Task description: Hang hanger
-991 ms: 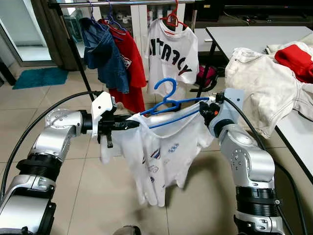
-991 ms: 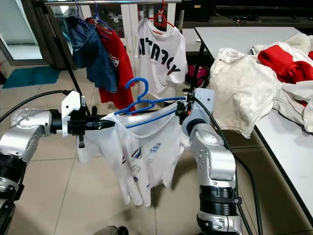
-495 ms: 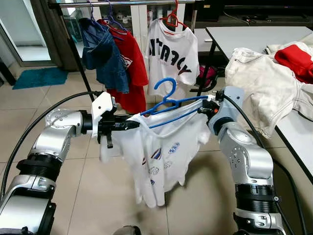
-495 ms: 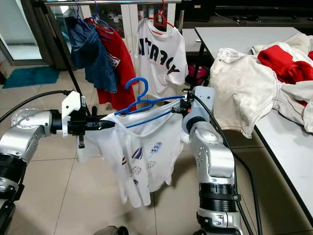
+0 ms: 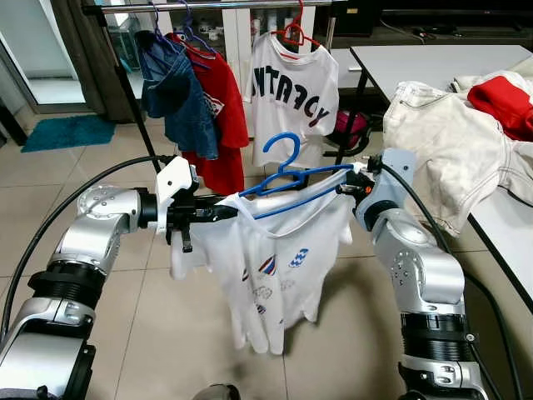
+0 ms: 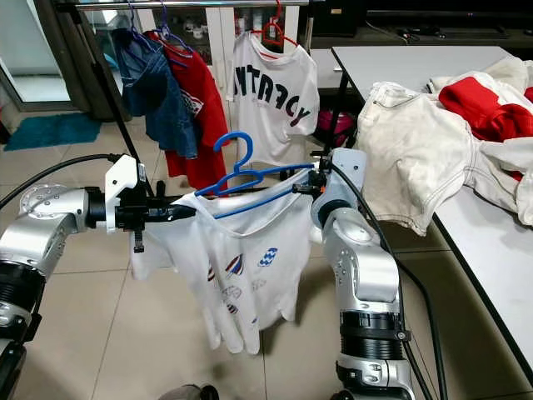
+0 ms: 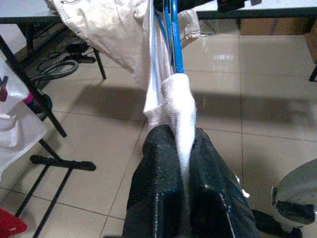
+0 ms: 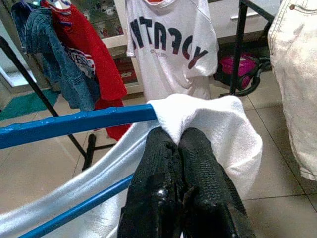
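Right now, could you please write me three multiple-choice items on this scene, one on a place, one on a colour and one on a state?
1. Where does the white T-shirt with black lettering hang?
A. On the metal clothes rail
B. On the table
C. On the floor

2. What colour is the plastic hanger inside the white printed T-shirt?
A. Red
B. Blue
C. Green

3. How are the left gripper and right gripper?
A. Both open
B. One open
C. Both shut on the shirt

Answers: 1 A, its red hanger hooks over the rail; 2 B, its blue hook rises above the collar; 3 C, both wrist views show white fabric pinched between black fingers.
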{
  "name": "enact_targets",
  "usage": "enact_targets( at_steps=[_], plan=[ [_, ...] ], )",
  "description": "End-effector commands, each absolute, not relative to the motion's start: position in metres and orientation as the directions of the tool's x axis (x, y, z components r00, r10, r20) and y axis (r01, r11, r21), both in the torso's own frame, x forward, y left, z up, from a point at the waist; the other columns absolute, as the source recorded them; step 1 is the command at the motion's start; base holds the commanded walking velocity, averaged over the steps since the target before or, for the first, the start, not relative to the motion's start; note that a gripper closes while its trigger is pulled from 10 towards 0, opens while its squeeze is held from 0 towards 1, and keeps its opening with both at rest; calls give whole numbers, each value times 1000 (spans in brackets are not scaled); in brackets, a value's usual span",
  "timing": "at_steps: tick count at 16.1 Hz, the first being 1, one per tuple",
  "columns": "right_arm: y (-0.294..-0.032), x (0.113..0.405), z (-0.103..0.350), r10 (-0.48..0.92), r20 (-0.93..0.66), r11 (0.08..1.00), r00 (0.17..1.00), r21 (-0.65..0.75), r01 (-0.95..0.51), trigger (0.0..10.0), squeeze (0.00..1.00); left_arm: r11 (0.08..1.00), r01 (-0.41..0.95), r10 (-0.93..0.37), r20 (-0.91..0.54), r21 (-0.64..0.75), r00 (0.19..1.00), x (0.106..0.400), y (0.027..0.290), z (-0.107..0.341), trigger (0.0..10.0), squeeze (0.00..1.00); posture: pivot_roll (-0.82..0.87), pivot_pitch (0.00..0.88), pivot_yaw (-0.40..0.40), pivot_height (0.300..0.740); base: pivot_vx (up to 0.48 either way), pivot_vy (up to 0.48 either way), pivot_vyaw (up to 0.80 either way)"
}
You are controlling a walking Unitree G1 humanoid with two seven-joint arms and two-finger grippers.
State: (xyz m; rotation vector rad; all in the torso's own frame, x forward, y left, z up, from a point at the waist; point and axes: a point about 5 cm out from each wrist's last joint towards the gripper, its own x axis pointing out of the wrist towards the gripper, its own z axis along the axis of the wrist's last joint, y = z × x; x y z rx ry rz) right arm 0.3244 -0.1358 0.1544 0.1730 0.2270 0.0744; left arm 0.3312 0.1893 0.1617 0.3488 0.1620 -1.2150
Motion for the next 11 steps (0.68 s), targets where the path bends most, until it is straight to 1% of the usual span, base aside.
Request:
enact_targets(
  at_steps=[1,2,4,6,7,9,11],
  plan=[
    [-135,326,159,97,-197,981,976,187,-60,0,0,305,926,-880,-307,222,363,334,187,168,0,0,-178,0,50,740,0,0,0],
    [-134,325,161,104,-189,979,977,190,-67,0,0,339,908,-855,-321,249,407,338,189,167,0,0,-177,0,50,740,0,0,0],
    [-133,324,163,112,-180,978,977,194,-77,0,0,372,888,-829,-333,272,449,341,190,165,0,0,-179,0,52,740,0,0,0],
    [-126,319,167,147,-165,975,975,191,-115,0,0,396,869,-790,-373,296,487,345,189,159,0,0,-182,0,53,740,0,0,0],
    [-125,319,167,152,-164,974,975,191,-120,0,0,399,867,-784,-379,299,492,346,188,158,0,0,-185,0,55,740,0,0,0],
    [-110,314,167,219,-168,963,961,196,-186,0,0,401,866,-774,-395,299,495,348,180,151,0,0,-187,0,56,740,0,0,0],
    [-103,312,166,248,-173,958,953,187,-215,0,0,411,860,-766,-397,303,506,350,177,149,0,0,-187,0,56,740,0,0,0]
  ],
)
